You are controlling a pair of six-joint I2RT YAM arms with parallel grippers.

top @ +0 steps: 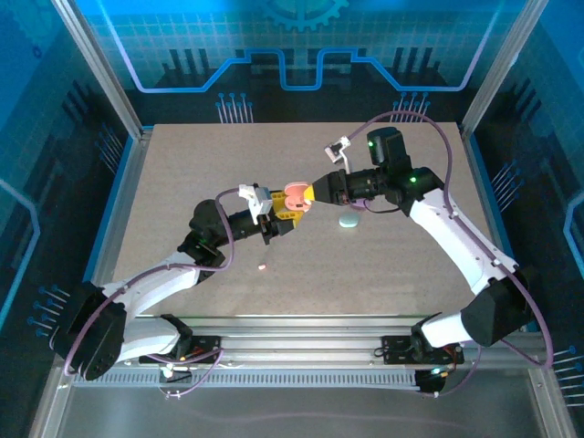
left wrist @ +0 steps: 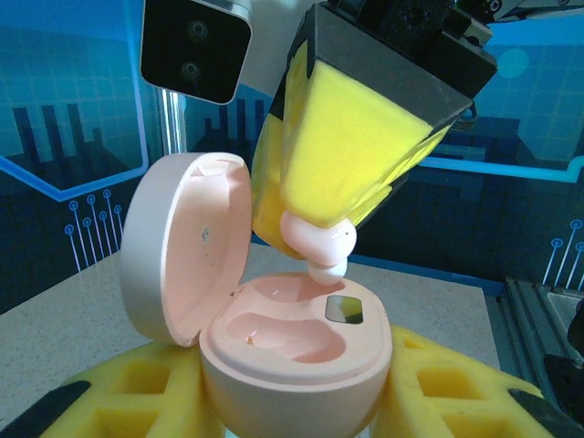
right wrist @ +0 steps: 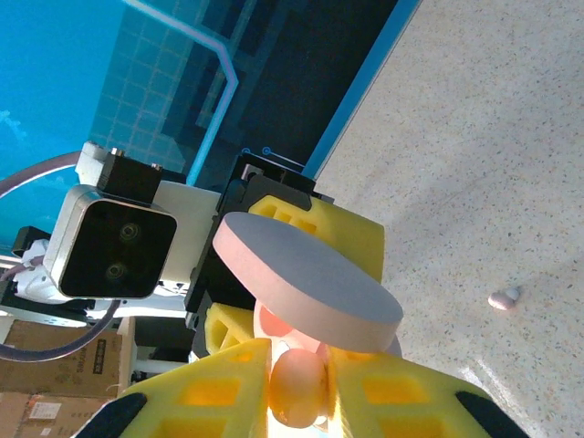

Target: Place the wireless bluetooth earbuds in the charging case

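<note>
Pinching a pale pink earbud between its fingertips, the right hand reaches down from above. Its fingers wear soft yellow foam pads that taper to a blunt wedge under black backing. The earbud is a smooth, glossy bead with a short rounded stem, and the stem points down at the case just beneath it. Whether the stem tip touches the case cannot be told.

The left hand is clamped on that case from both sides, with the same ribbed yellow foam pressed against its lower half. The case is a matte, pebble-shaped pink shell, held off the bench above its middle. Its round lid stands open and upright on the hinge. Inside the base are two smooth moulded hollows, both empty. A small dark shiny window sits in the flat face beside them.

A shut mint-green case lies flat on the speckled bench, just beside the right arm's wrist. A loose earbud, pale and tiny, lies toward the near edge, close to the left arm.
</note>
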